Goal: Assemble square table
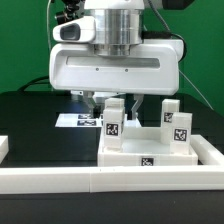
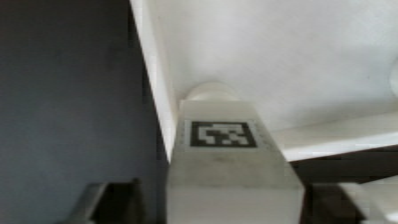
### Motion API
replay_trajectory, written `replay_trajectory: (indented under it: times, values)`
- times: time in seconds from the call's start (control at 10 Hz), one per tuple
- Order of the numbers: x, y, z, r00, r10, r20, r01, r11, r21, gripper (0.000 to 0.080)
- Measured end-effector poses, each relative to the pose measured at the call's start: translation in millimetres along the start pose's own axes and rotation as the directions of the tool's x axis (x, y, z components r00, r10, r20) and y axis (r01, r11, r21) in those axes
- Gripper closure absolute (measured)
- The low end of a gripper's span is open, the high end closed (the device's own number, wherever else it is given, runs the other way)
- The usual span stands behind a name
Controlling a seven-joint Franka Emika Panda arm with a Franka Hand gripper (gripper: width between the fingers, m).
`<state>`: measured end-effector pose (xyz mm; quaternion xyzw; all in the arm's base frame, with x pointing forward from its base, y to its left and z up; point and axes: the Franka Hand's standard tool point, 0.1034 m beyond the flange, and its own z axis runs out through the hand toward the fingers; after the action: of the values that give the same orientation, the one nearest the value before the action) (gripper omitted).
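Observation:
The white square tabletop (image 1: 150,152) lies flat on the black table, against the white rail. Four white tagged legs stand upright on it: two at the exterior view's left (image 1: 113,122), two at the right (image 1: 180,126). My gripper (image 1: 110,101) hangs over a left leg, its fingers either side of the leg's top. In the wrist view the leg (image 2: 222,135) stands between my fingers (image 2: 118,203) on the tabletop (image 2: 267,60). Dark gaps show on both sides of it, so my gripper (image 2: 226,203) is open around it.
The long white rail (image 1: 110,181) runs along the front and up the exterior view's right side. The marker board (image 1: 76,120) lies on the black table (image 1: 40,125) behind the left legs. A white block (image 1: 3,148) shows at the left edge.

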<state>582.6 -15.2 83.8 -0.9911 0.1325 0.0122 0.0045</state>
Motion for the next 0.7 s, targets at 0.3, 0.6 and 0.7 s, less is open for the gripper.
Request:
replay_trajectory:
  times: [0.3,0.6,0.7]
  values:
    - [0.0,0.2,0.2,0.999,0.047,0.000,-0.047,0.999,0.000,0.0511]
    - [-0.1,0.4,0.5,0.963,0.271,0.001,-0.271,0.963,0.000,0.0511]
    - [-0.2,0.4,0.9,0.935,0.353,-0.002,-0.353,0.935,0.003,0.0511]
